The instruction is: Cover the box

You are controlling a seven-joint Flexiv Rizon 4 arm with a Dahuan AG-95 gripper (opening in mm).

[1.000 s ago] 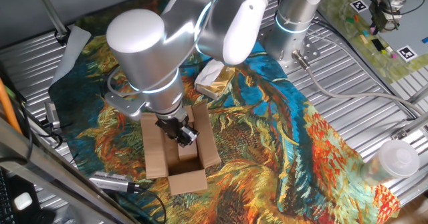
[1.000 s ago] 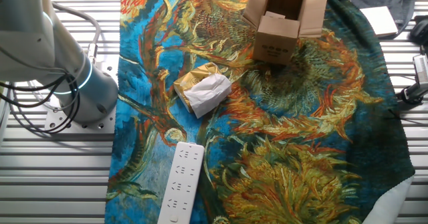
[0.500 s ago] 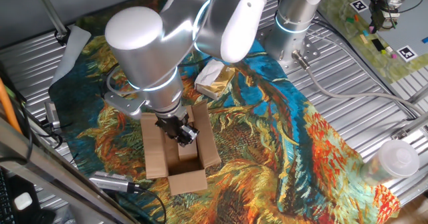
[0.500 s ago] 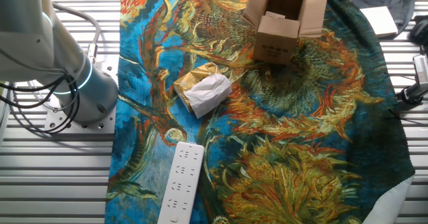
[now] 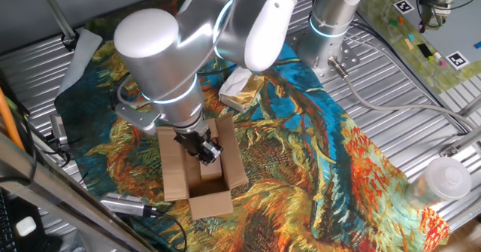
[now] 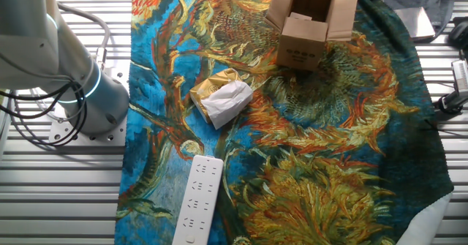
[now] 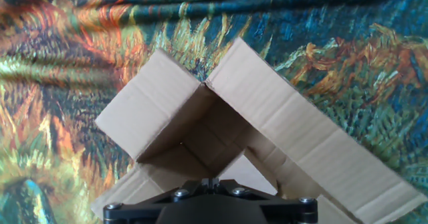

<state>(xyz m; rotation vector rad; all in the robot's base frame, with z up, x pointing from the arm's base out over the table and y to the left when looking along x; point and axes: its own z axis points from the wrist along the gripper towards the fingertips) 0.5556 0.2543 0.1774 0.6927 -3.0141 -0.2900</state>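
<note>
The brown cardboard box (image 5: 174,168) stands on the patterned cloth with its four flaps spread open. It also shows at the top of the other fixed view (image 6: 301,46) and fills the hand view (image 7: 267,117). My gripper (image 5: 204,151) hangs just above the open top of the box, over its middle. In the hand view the gripper (image 7: 211,182) sits at the bottom edge, its fingers pressed together with nothing between them. A smaller light-brown box lies inside the box.
A white-and-yellow wrapped packet (image 5: 239,86) lies on the cloth beyond the box, also in the other fixed view (image 6: 221,99). A white power strip (image 6: 197,201) lies near the cloth's edge. A grey tool (image 5: 124,203) lies to the left of the box's front end. A plastic cup (image 5: 443,180) stands far right.
The arm's big joint has drifted slightly to the left. The gripper and the box stand about as before.
</note>
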